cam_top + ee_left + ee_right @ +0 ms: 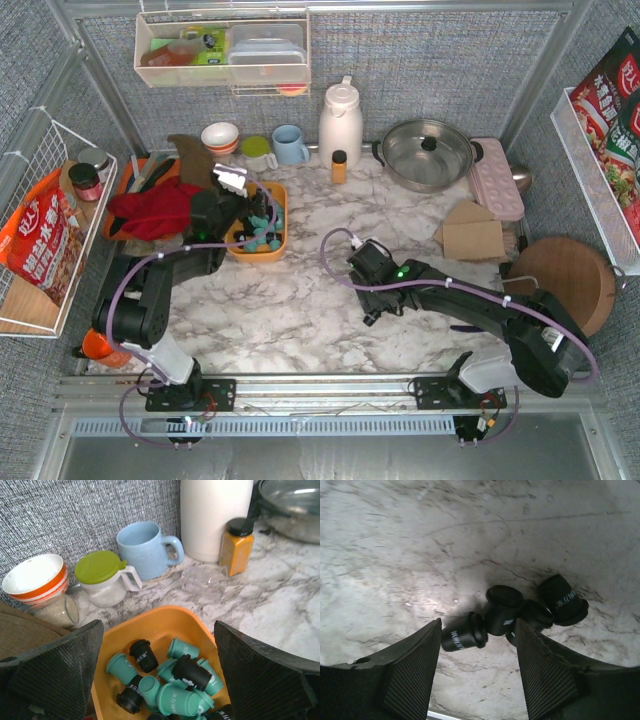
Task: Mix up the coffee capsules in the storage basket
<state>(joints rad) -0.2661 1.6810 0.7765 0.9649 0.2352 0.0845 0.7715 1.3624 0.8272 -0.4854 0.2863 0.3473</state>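
- Crockery lines the top of the left wrist view: striped bowl (35,580), green-lidded jug (102,572), blue mug (145,550), white flask (215,515), spice jar (237,545).
- Storage basket (165,625) sits at lower centre under the left gripper (157,630), whose jaws stand wide; teal and black coffee capsules (175,697) lie inside.
- Right gripper (477,625), jaws apart and holding nothing, hangs over four black capsules (502,607) on the marble table (395,540).

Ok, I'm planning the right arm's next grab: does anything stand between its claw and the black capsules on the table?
Nothing visible. The black capsules lie on the marble table right ahead of the open right claw, the nearest beside its fingertips.
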